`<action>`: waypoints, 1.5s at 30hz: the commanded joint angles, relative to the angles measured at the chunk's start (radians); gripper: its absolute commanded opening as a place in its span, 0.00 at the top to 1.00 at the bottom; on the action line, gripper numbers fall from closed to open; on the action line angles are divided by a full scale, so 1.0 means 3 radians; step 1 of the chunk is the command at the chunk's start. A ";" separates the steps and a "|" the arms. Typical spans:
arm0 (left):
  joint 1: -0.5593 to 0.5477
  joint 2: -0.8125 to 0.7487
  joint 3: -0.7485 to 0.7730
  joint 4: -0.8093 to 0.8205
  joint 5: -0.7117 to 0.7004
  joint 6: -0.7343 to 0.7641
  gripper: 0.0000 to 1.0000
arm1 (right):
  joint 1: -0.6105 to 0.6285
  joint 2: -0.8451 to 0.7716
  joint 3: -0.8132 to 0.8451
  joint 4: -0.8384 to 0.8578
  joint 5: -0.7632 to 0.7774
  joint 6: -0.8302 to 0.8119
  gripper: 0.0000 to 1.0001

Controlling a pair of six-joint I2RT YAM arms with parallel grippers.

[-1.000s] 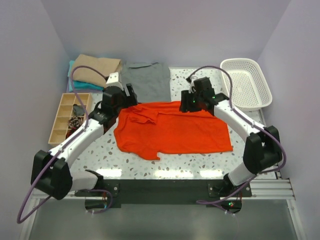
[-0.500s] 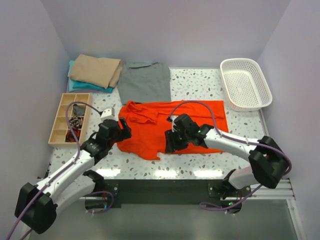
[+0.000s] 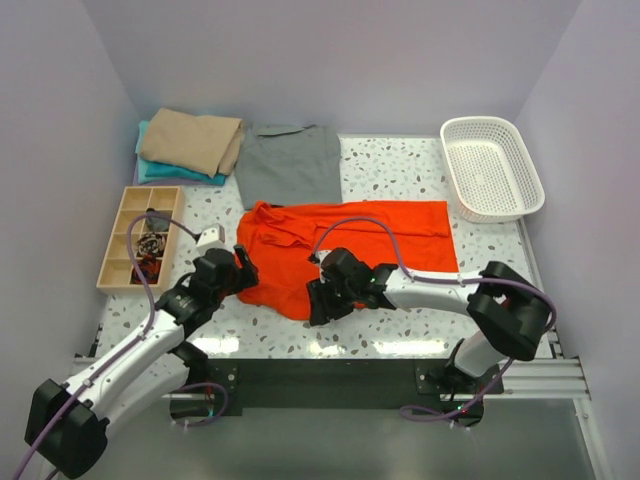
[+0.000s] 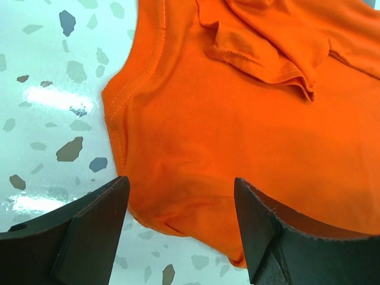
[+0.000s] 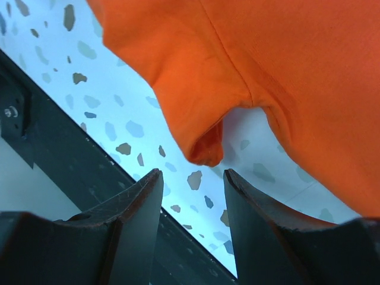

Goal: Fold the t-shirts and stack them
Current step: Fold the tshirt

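Note:
The orange-red t-shirt (image 3: 350, 240) lies spread on the speckled table, its sleeve tip (image 5: 205, 148) pointing to the near edge. My left gripper (image 3: 240, 272) is open over the shirt's left hem (image 4: 178, 178), jaws wide, holding nothing. My right gripper (image 3: 318, 300) is open just short of the sleeve tip, also empty. The grey t-shirt (image 3: 292, 163) lies flat at the back. The folded tan t-shirt (image 3: 192, 140) rests on the folded teal one (image 3: 165, 172) at the back left.
A wooden compartment tray (image 3: 138, 238) with small items stands at the left. A white mesh basket (image 3: 492, 167) stands at the back right. The black table front rail (image 5: 65, 166) runs close under the right gripper.
Both arms have drawn back from the shirt's far edge to its near edge. The shirt still lies spread as it was.

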 commanded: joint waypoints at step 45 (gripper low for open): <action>-0.0011 0.0690 0.0544 0.0138 -0.0199 0.0401 0.23 | -0.0754 0.1225 0.1927 -0.0125 0.0654 -0.0955 1.00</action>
